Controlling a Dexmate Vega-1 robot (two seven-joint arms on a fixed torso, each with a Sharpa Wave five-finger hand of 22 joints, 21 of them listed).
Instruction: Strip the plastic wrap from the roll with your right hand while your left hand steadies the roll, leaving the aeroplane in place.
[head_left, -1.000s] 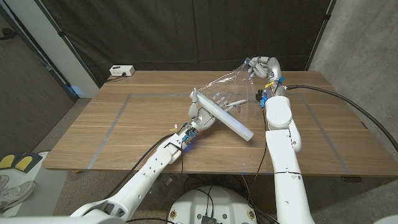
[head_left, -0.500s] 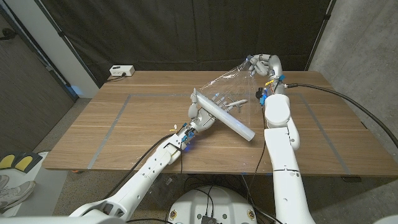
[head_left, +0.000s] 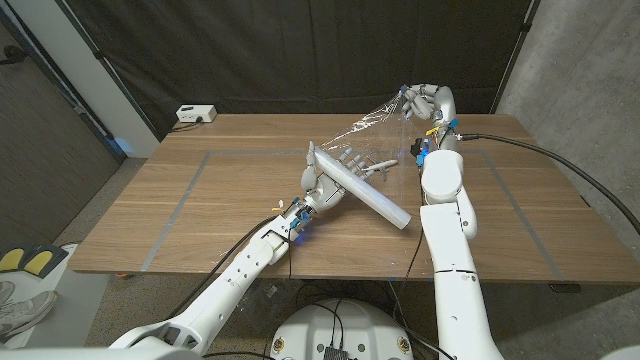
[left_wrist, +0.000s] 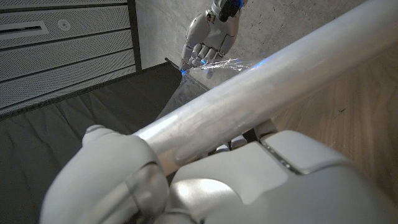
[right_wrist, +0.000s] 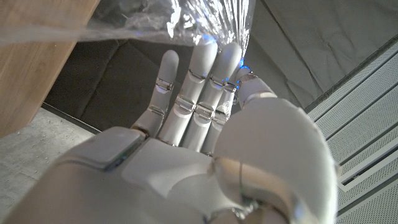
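Roll (head_left: 358, 184) lying diagonally near middle of wooden table (head_left: 180, 215), one end pointing to far left, other toward near right. Left hand (head_left: 325, 185) open under roll at its far half, fingers extended past tube; same pose seen in left wrist view, roll (left_wrist: 261, 87) crossing over left hand (left_wrist: 186, 180). Plastic wrap (head_left: 375, 125) drawn off roll as clear, wrinkled sheet, stretched up and away to far right corner of table. Right hand (head_left: 428, 103) raised at that corner, fingers closed on bunched end of wrap; in right wrist view, right hand (right_wrist: 199, 143) with fingers straight and close together, tips meeting gathered film (right_wrist: 168, 18). Thumb contact not discernible there. Right hand also visible in left wrist view (left_wrist: 210, 38), film edge at its fingertips. Aeroplane (head_left: 372, 166), small and pale, on table just beside roll on its far side, beneath stretched sheet. White box (head_left: 195, 114) at far left table edge, well apart.
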